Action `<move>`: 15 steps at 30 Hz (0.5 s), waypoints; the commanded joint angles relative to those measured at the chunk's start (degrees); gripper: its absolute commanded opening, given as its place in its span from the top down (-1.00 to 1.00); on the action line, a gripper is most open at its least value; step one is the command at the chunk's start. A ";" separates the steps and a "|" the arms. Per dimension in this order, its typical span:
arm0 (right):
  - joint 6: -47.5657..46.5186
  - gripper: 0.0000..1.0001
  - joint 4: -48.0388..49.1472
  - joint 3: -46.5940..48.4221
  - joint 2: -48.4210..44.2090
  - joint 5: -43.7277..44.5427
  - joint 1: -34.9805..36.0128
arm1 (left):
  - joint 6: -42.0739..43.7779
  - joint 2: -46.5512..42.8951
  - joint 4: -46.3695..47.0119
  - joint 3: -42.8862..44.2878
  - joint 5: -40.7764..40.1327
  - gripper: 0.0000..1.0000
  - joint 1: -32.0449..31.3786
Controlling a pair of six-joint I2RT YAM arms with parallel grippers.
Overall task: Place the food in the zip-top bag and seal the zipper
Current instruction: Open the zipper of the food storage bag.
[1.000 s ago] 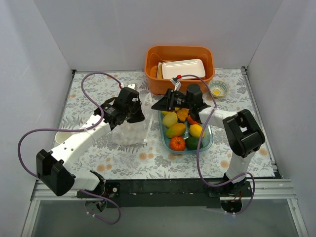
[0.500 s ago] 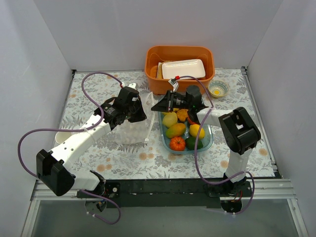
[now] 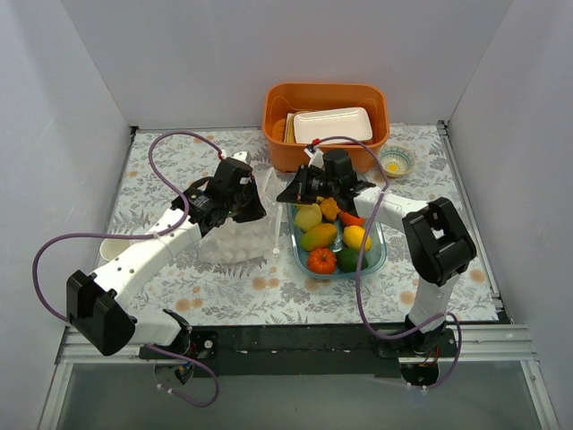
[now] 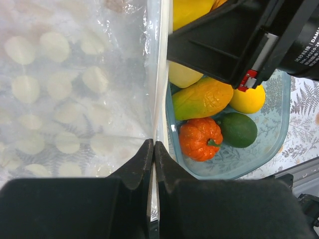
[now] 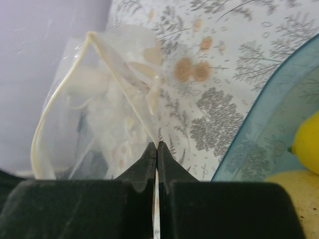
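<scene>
The zip-top bag (image 3: 235, 240) is a clear crinkly pouch on the table, left of the blue dish. Its whitish zipper (image 5: 65, 94) rims a mouth that gapes open in the right wrist view. My left gripper (image 4: 153, 143) is shut on the zipper strip (image 4: 158, 74) at one side of the mouth. My right gripper (image 5: 157, 144) is shut on the opposite lip of the bag (image 5: 99, 114). From above, the left gripper (image 3: 260, 211) and right gripper (image 3: 280, 195) are close together between bag and dish. The food (image 3: 322, 235), several glossy toy pieces including an orange pumpkin (image 4: 199, 138), lies in the dish.
The clear blue dish (image 3: 376, 260) sits right of the bag. An orange bin (image 3: 277, 125) holding a white tray (image 3: 333, 124) stands at the back. A small bowl (image 3: 395, 161) is at the back right, a pale cup (image 3: 109, 248) at the left edge.
My right gripper has gone from open to shut, pinching the bag's lip, and its wrist has shifted slightly left. The left gripper has kept its hold on the zipper.
</scene>
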 commanded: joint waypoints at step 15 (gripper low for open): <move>-15.80 0.17 -34.89 15.98 -3.72 29.56 8.46 | -1.35 3.99 -2.14 -2.15 -9.70 1.00 -0.14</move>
